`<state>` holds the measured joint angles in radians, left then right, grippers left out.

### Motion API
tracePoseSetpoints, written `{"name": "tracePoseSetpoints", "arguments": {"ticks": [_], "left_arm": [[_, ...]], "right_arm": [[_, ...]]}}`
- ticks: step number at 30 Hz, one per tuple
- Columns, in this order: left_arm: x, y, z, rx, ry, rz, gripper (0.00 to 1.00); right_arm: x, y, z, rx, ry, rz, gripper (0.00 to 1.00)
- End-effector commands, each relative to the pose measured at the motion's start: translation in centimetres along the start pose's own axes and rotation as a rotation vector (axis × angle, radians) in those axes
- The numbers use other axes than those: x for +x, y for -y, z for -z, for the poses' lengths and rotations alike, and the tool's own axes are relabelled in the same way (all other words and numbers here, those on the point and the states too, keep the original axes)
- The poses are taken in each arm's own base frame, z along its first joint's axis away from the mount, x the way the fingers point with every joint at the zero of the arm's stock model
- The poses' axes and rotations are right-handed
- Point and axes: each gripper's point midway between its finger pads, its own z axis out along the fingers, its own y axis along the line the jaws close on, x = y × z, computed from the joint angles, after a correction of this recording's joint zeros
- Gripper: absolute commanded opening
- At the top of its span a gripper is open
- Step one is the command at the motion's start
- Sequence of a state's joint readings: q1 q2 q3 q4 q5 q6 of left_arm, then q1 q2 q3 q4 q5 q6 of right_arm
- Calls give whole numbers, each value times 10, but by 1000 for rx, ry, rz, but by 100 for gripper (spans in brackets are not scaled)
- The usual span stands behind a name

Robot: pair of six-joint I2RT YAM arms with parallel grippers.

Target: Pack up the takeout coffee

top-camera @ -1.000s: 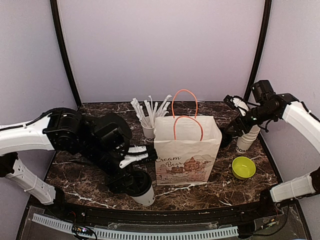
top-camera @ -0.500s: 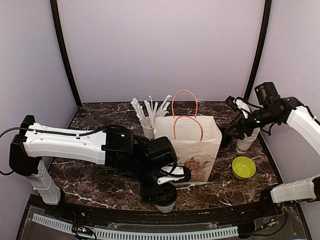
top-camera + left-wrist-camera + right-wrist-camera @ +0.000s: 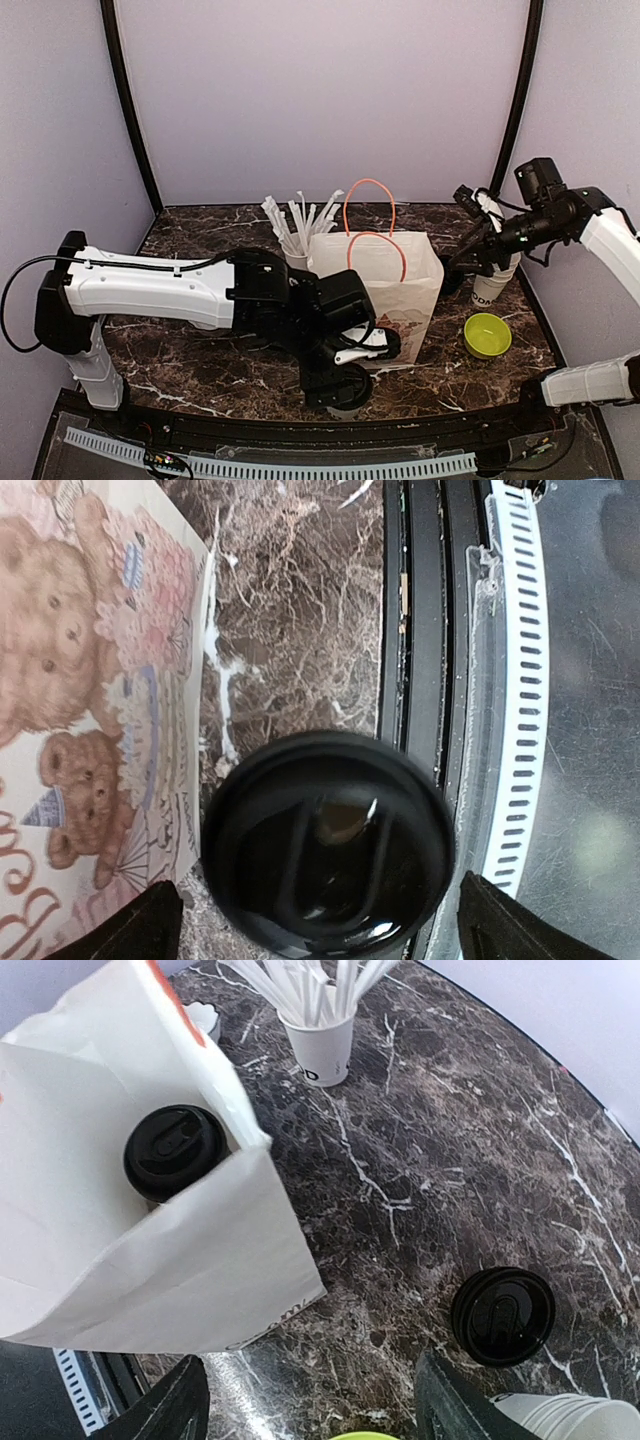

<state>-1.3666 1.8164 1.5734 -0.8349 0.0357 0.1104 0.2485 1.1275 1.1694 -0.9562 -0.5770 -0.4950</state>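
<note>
2 arms: white shell links, black joint housings. Left arm (image 3: 150, 290), left of bag (image 3: 380, 285): thin black cable at shoulder. Left claw (image 3: 318, 925): black fingertips (image 3: 150, 925).

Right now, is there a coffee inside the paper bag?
Yes, inside. The right wrist view shows a black-lidded cup standing upright within the open paper bag, below its rim.

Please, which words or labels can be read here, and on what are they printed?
"OD": cup stack, black letters near the base, the rest blurred.
"D": straw cup, the rest turned away.
Bag: cursive print cut off at the picture's edge, unreadable.
</note>
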Motion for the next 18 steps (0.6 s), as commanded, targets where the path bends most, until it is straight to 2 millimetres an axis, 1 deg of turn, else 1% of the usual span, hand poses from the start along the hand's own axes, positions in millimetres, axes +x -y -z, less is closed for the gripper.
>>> {"name": "tracePoseSetpoints", "arguments": {"ticks": [1, 3, 4, 5, 6, 7, 8, 9, 10, 11, 12, 13, 14, 15, 16, 17, 18], "left_arm": [[-16, 3, 45, -12, 71, -50, 99], [-19, 1, 68, -29, 105, -72, 99], [-18, -4, 83, -67, 121, -78, 99], [-19, -7, 93, -90, 137, -91, 99], [-18, -14, 110, -134, 164, -94, 99], [-16, -19, 117, -165, 176, -103, 99], [-15, -26, 134, -212, 213, -98, 99], [-13, -35, 139, -236, 229, -88, 99], [-12, -42, 154, -256, 268, -69, 99], [-9, -54, 158, -272, 284, -34, 99], [-4, -59, 167, -272, 310, -13, 99], [-2, -75, 175, -300, 341, 32, 99], [7, -82, 181, -325, 355, 60, 99], [8, -100, 189, -369, 391, 102, 99], [20, -111, 195, -424, 401, 139, 99], [23, -133, 204, -483, 438, 192, 99], [36, -144, 209, -533, 450, 239, 99]], "right_arm": [[-43, -30, 40, -78, 117, 112, 71], [-63, -45, 60, -108, 174, 166, 69], [-73, -53, 70, -133, 203, 196, 69], [-81, -63, 78, -167, 229, 222, 68], [-85, -73, 84, -205, 244, 249, 66], [-91, -87, 90, -250, 261, 290, 65], [-94, -96, 93, -276, 263, 321, 64], [-99, -105, 95, -299, 264, 349, 63], [-101, -113, 93, -329, 259, 371, 62], [-103, -123, 91, -367, 252, 395, 61], [-103, -133, 87, -401, 242, 417, 60], [-103, -142, 79, -441, 221, 440, 59], [-102, -153, 72, -477, 199, 465, 59], [-101, -162, 65, -506, 174, 486, 59], [-99, -171, 58, -534, 148, 510, 59], [-96, -180, 50, -559, 118, 536, 59], [-93, -187, 40, -568, 89, 567, 58]]}}
